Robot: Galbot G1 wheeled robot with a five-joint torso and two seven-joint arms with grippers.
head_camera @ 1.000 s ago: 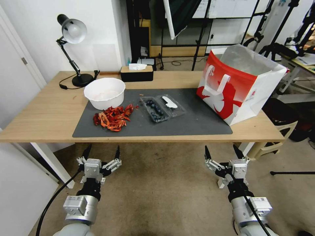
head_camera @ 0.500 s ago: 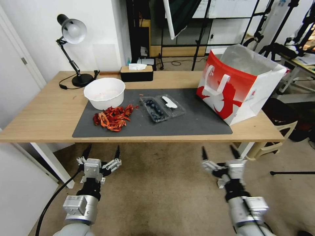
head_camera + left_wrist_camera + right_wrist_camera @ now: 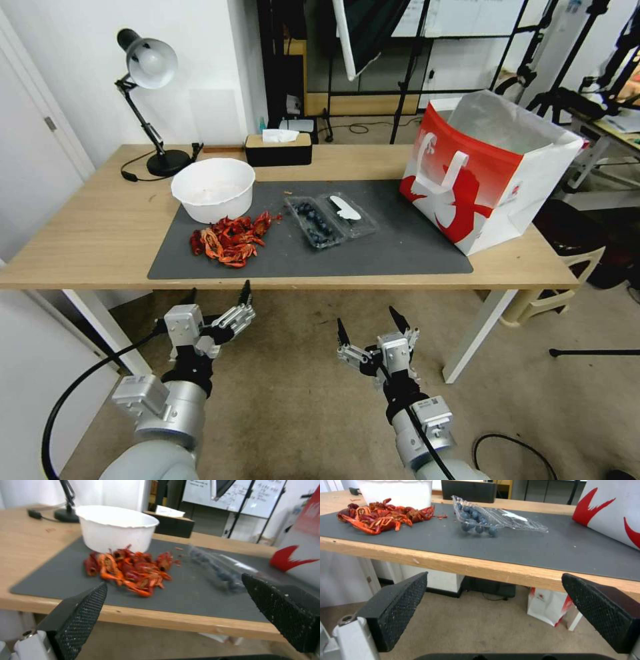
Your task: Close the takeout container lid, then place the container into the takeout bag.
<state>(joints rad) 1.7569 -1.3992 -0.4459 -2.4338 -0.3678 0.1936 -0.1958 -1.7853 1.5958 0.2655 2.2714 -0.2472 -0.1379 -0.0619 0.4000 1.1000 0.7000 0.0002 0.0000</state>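
Head view: container [image 3: 313,223] lies open on the grey mat [image 3: 400,253] mid-counter [image 3: 100,227], blueberries in the tray, lid [image 3: 347,213] folded flat at its 3 o'clock w/ white label up. Bag [image 3: 487,177] stands upright at the mat's 3 o'clock end, mouth open, a short gap from container. Bowl [image 3: 213,189] at container's 9, crayfish [image 3: 230,240] just in front of bowl. Left claw [image 3: 217,300] and right claw [image 3: 370,325] hang below the counter's near edge, both spread wide, holding nothing. Left wrist view: fingers [image 3: 80,615] wide apart, crayfish [image 3: 133,570] and bowl [image 3: 115,528] ahead, container [image 3: 216,567] blurred. Right wrist view: fingers [image 3: 398,607] wide, container [image 3: 476,517] ahead on mat, bag [image 3: 613,507] near it.
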